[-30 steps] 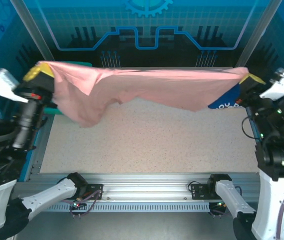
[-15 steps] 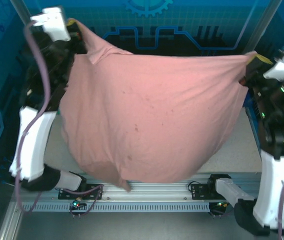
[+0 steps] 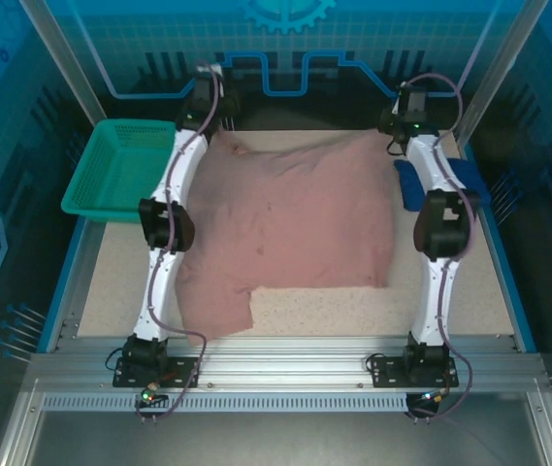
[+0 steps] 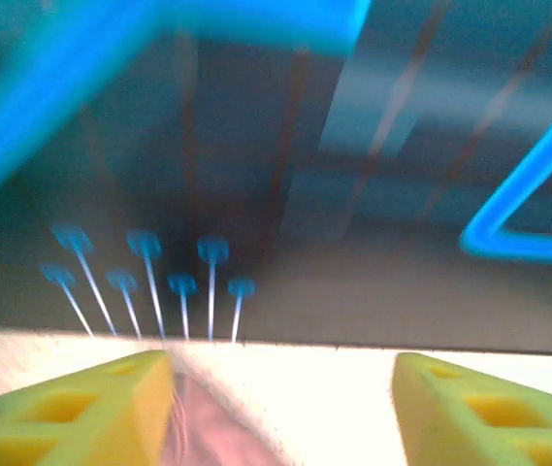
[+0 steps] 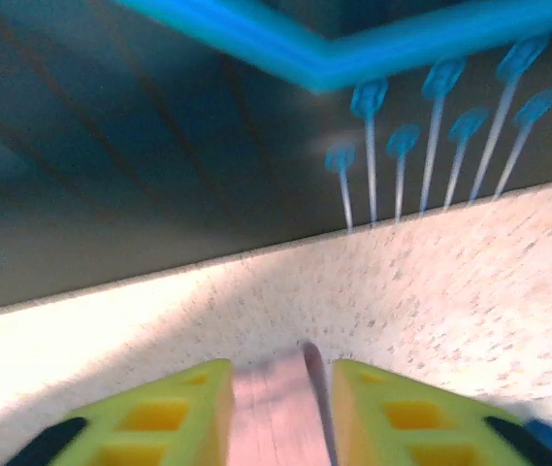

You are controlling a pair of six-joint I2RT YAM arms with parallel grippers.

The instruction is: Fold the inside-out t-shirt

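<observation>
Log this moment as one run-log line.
shirt: pink t-shirt spread on table | left fingers: apart, cloth edge between | right fingers: apart, cloth edge between | fold: not started

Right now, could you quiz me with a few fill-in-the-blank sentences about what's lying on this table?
The t-shirt spread flat on the table is ___ in colour.
The green basket sits at the table's ___ edge.
The dark blue shirt lies on the table's ___ side.
Missing words: pink; left; right.
</observation>
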